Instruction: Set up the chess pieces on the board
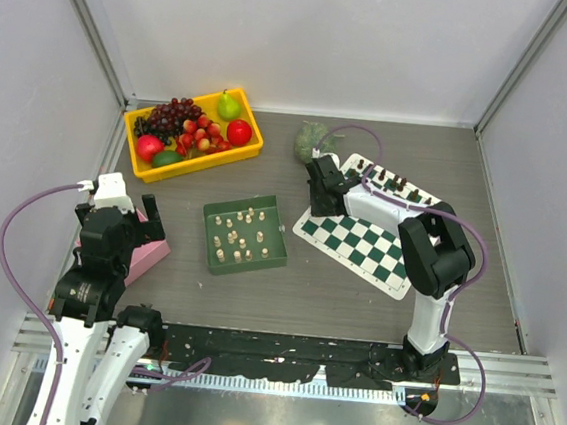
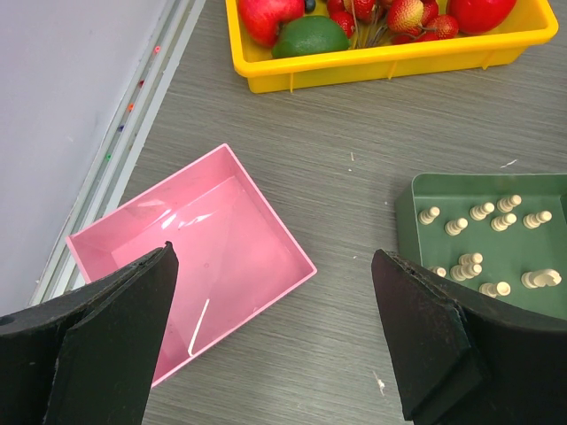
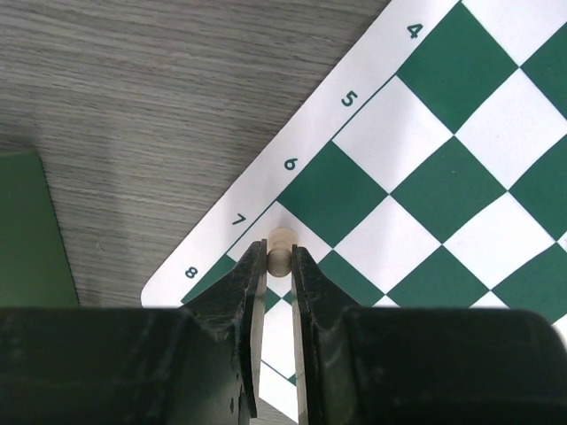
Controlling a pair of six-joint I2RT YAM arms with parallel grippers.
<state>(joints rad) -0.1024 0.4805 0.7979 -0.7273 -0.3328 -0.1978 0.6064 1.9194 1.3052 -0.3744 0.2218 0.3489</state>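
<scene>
Currently, the right gripper (image 3: 278, 258) is clamped on one cream chess piece (image 3: 280, 243), whose rounded head shows between the two fingertips. The piece is held over the corner region of the board (image 3: 425, 177), at the edge square beside the printed label 7 and next to label 8. Whether its base touches the board cannot be determined. In the top view, the right arm reaches across the board to its left corner. Dark pieces (image 1: 397, 183) stand in a row along the far edge of the board.

The left gripper (image 2: 273, 266) is spread wide with nothing between its fingers. It hovers above the table (image 2: 354, 159), by a pink box (image 2: 190, 257), to the left of a green tray (image 2: 406, 212). The other cream pieces (image 2: 483, 239) are in the green tray, all standing upright. This tray sits on the table just left of the board and apart from it. A yellow tray (image 2: 381, 66) holding fruit stands farther back.
</scene>
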